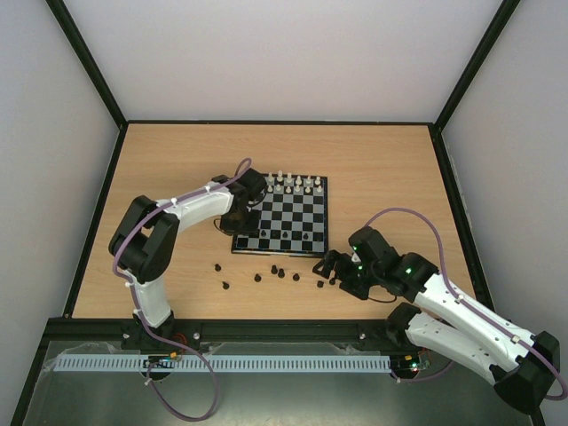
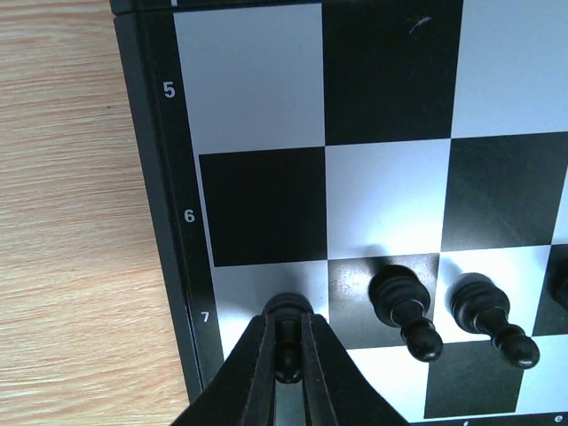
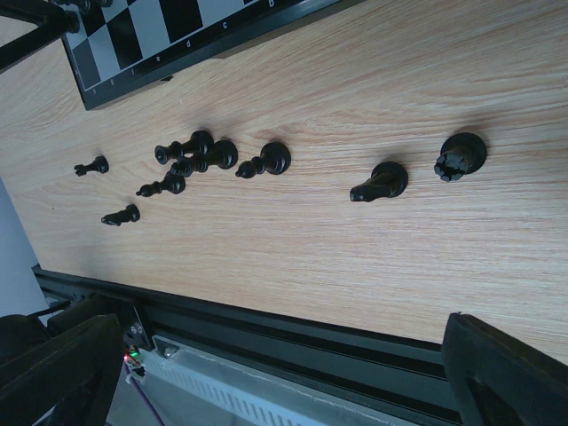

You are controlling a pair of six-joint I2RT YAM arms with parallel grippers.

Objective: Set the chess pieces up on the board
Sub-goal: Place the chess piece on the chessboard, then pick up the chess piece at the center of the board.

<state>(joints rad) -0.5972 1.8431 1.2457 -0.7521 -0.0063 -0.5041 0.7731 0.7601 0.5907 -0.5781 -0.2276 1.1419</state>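
Over the near-left corner of the board, the left gripper is clamped on a black piece, above the pale end square of the row marked 7; contact with the square cannot be confirmed. Two black pawns stand upright on the next two squares of that row. White pieces line the board's far edge. Loose black pieces are scattered on the table between the board and the near edge. The right gripper, fingers wide apart and holding nothing, hovers just right of them.
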